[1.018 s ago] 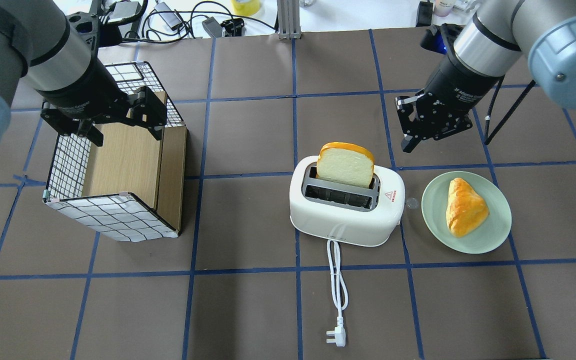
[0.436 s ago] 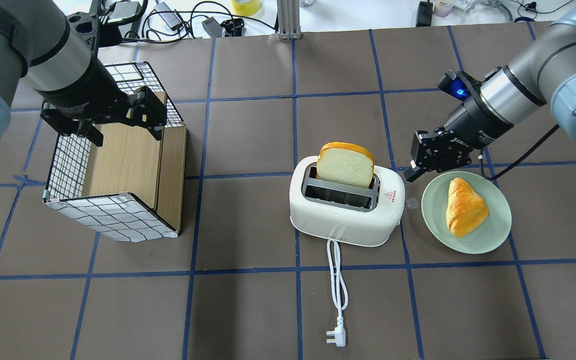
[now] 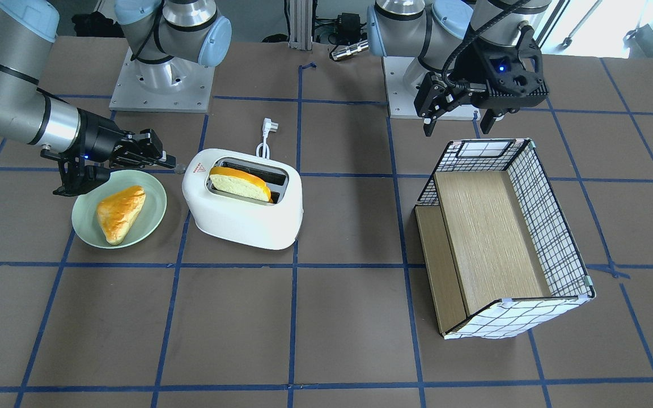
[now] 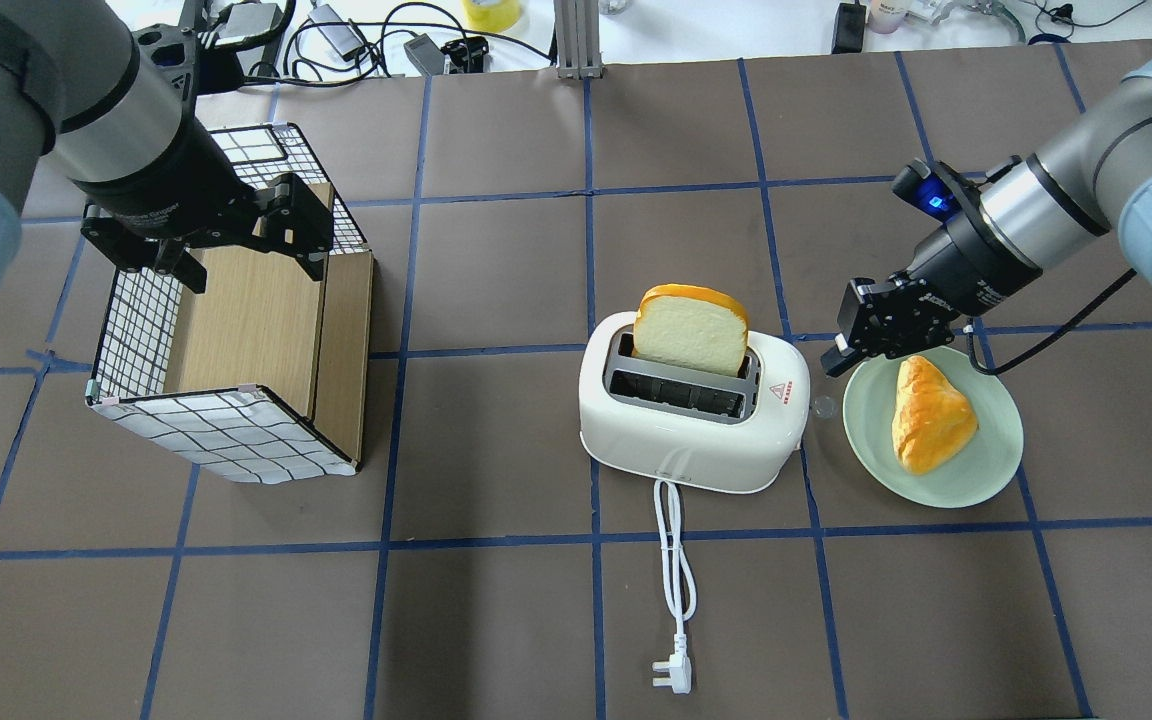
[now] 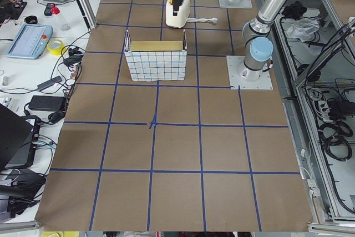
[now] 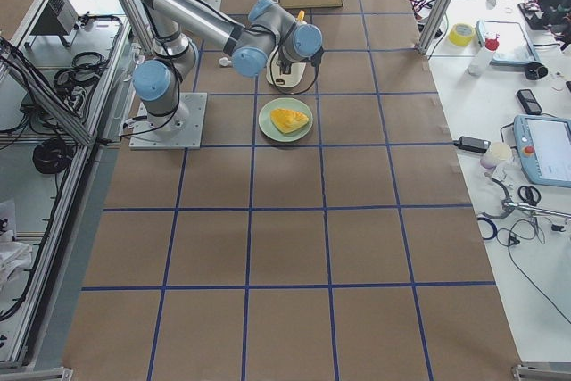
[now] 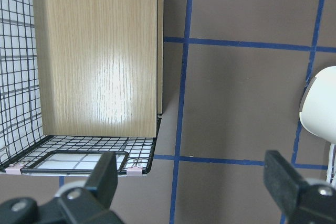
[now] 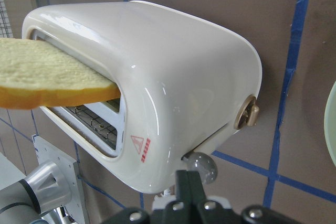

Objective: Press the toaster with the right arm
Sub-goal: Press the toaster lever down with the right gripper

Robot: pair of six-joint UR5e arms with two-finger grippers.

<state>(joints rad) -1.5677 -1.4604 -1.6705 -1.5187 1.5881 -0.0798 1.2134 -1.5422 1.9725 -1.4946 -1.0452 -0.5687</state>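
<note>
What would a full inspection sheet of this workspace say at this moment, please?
Surface: brown table, blue tape grid.
Job's things: white toaster upright, bread slice standing high in one slot, grey lever knob at the end facing the plate.
Clutter: green plate with pastry beside the toaster; grid-patterned crate on its side.
Grippers: right gripper shut, tip close by the knob; left gripper open, over the crate.
Cables: toaster cord and plug loose on the table; black cable under the right arm.
Surroundings: side bench with tablet, yellow tape roll.
</note>
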